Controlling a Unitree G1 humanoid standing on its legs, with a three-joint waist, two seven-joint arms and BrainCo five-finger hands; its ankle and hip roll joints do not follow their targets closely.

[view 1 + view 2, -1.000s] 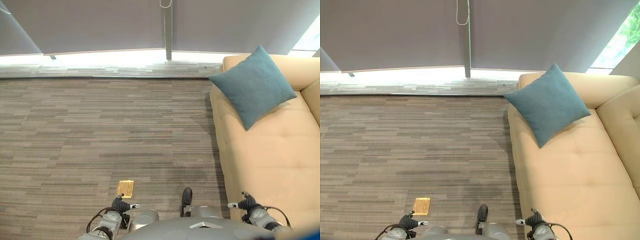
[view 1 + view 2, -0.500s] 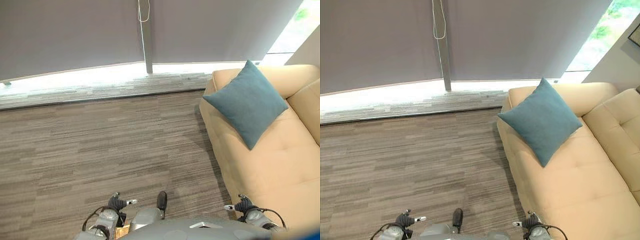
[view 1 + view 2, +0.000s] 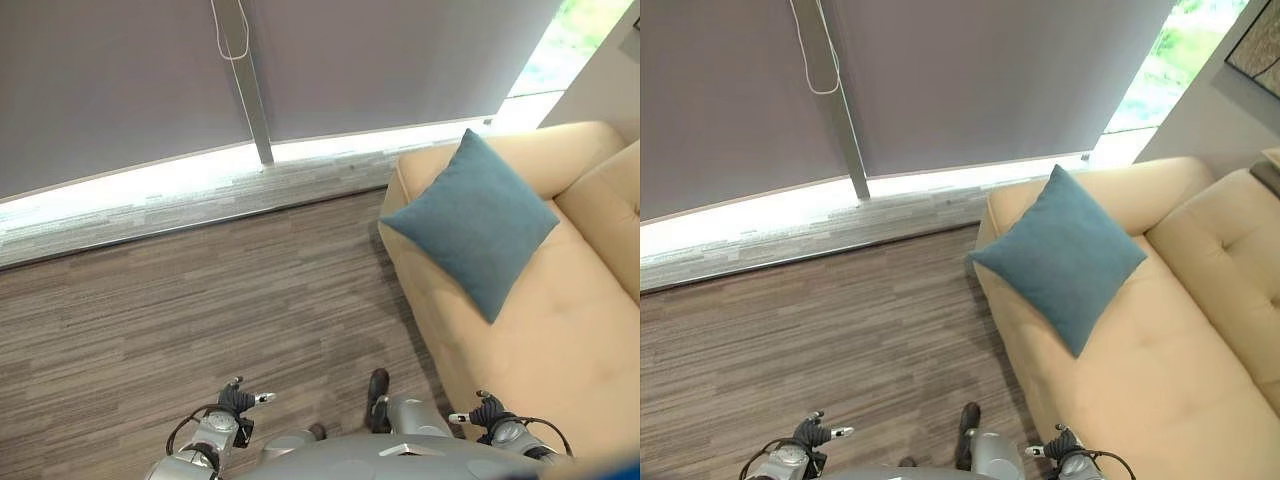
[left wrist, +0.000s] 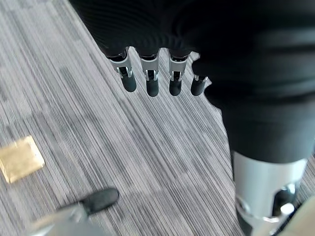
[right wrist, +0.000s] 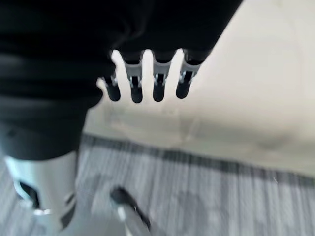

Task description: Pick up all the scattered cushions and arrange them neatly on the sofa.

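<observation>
A beige sofa is seen along the right of the head views, and it serves as the landmark here. One teal cushion is propped tilted on a corner at the sofa's far end, leaning against the armrest and resting on the seat; part of its near edge overhangs the seat's front toward the carpet. The tufted backrest is seen just beyond the cushion on its right. Grey striped carpet is spread to the left of the sofa. Beyond the sofa's far end and the carpet, grey roller blinds are drawn down over a window, with a bright strip of light along their lower edge and a vertical frame post with a looped cord between them. The left hand is held well apart from the sofa, low over the carpet; its fingers are seen hanging straight and relaxed, spread a little, with nothing held. A small gold floor plate is noted on the carpet beneath that hand in the left wrist view. The right hand is held beside the sofa's front edge near its near end; its fingers are likewise extended and slack, with nothing held, the sofa's beige front shown past them.
</observation>
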